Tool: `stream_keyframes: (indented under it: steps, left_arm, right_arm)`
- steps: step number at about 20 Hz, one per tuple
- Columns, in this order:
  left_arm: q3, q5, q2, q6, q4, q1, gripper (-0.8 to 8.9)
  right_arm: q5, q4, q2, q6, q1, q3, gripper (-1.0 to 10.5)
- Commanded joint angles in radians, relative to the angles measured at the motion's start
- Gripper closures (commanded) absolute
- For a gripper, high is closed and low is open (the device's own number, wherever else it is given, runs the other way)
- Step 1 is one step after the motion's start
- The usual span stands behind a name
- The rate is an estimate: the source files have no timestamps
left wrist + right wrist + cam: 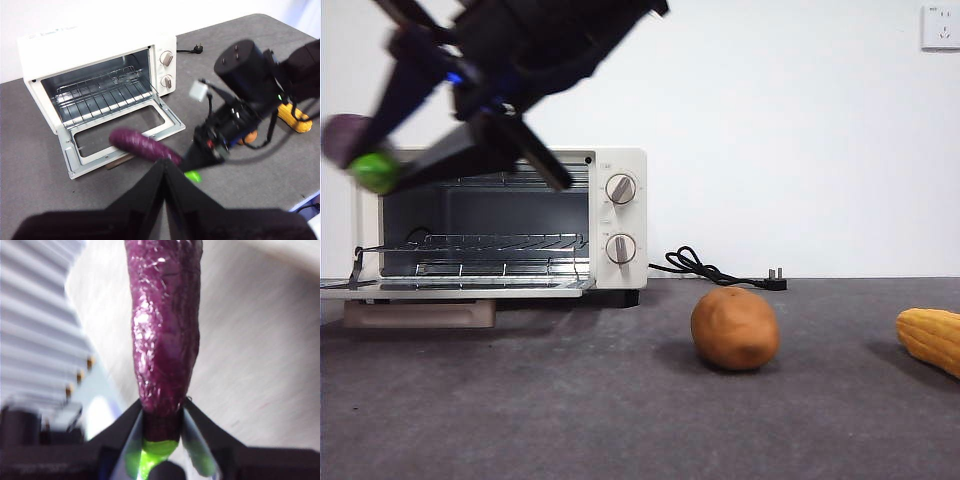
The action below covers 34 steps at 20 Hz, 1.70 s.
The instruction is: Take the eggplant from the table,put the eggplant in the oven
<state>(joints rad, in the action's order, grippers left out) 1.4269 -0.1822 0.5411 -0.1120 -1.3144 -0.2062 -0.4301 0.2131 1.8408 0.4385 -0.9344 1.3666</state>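
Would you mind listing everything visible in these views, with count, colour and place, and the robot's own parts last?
eggplant: one, dark purple with green stem cap, held in the air above the open oven door
oven: one, cream-white, at the back of the table, door folded down, wire rack inside
power cord: one, black, lying on the table beside the oven's knob side
potato: one, brown, on the table in front of the cord
corn cob: one, yellow, on the table, beyond the potato from the oven
table: one, dark grey
wall socket: one, white, on the wall
right gripper: black, clamped on the eggplant's stem end
left gripper: black, jaws shut, holding nothing
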Motion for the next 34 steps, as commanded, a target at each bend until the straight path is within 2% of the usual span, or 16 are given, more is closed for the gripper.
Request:
stream_keyframes:
  steps: [1, 8, 10, 14, 18, 22, 27, 34]
  left_arm:
    - [-0.006, 0.000, -0.003, -0.003, 0.005, -0.005, 8.19]
    - [-0.006, 0.000, -0.003, -0.003, 0.005, -0.005, 8.19]
    - [-0.006, 0.000, -0.003, -0.003, 0.005, -0.005, 8.19]
    - [-0.006, 0.000, -0.003, -0.003, 0.002, -0.005, 8.19]
    - [-0.006, 0.000, -0.003, -0.003, 0.002, -0.005, 8.19]
    - [-0.006, 0.000, -0.003, -0.003, 0.002, -0.005, 8.19]
    - [-0.006, 0.000, -0.003, -0.003, 0.001, -0.005, 8.19]
    - [-0.006, 0.000, -0.003, -0.003, 0.000, -0.005, 8.19]
  right_arm:
    - [-0.019, -0.035, 0.010, 0.052, 0.045, 0.005, 9.6]
    - [-0.109, -0.156, 0.072, 0.179, 0.161, 0.008, 9.6]
    - [-0.122, -0.159, 0.117, 0.190, 0.176, 0.048, 9.6]
    - [-0.142, -0.152, 0.229, 0.216, 0.190, 0.215, 9.6]
    - [-0.153, -0.027, 0.379, 0.211, 0.193, 0.449, 9.6]
    - [-0.155, 0.001, 0.478, 0.232, 0.204, 0.574, 9.6]
    - [-0.029, -0.004, 0.498, 0.250, 0.237, 0.587, 9.6]
    - [0.217, -0.022, 0.498, 0.265, 0.248, 0.587, 9.6]
